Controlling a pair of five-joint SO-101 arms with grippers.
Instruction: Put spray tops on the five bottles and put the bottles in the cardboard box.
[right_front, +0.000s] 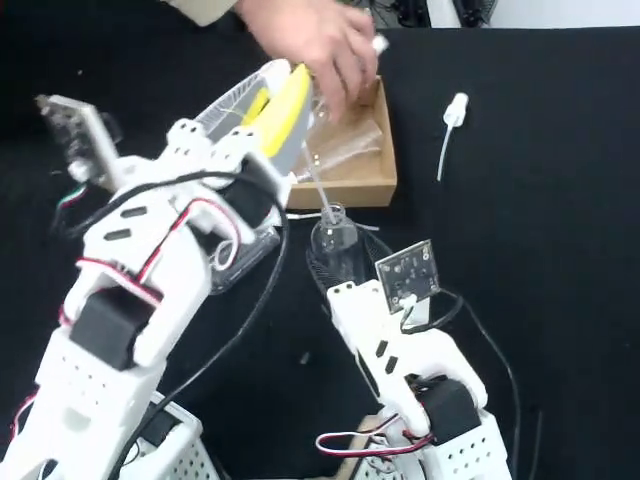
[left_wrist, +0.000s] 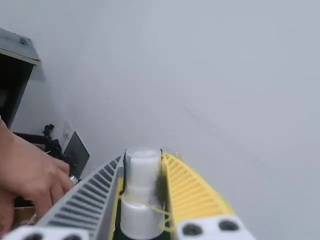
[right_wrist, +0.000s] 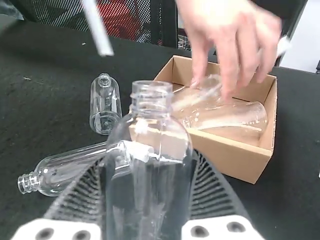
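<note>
The bottle (right_wrist: 151, 100) I have in play stands upright with its neck open, and my right gripper (right_wrist: 150, 167) has its jaws pinching the bottle's clear body from both sides, just in front of the cardboard box (right_wrist: 230, 156). Above it, my left gripper (left_wrist: 144, 159) hangs tilted over the box's left side, its grey and yellow jaws clamped on the white head of a spray top (left_wrist: 141, 200). From that head the dip tube (right_front: 319, 192) slants down, its lower end still above the bottle's mouth, not yet inside. The box sits open on the black table (right_front: 540, 250) and holds clear bottles lying on their sides (right_wrist: 227, 116); I cannot count them for sure. A person's hand (right_front: 315, 45) comes in from the far edge, fingers down on the clear bottles in the box. On the right wrist view two bare bottles lie on the cloth beside the box, both without tops: one (right_wrist: 105, 102) close to the box's corner, the other (right_wrist: 62, 170) nearer my gripper with its neck pointing away from the box. A loose spray top (right_front: 453, 112) lies on the table on the other side of the box, well apart from it, its tube trailing toward me
</note>
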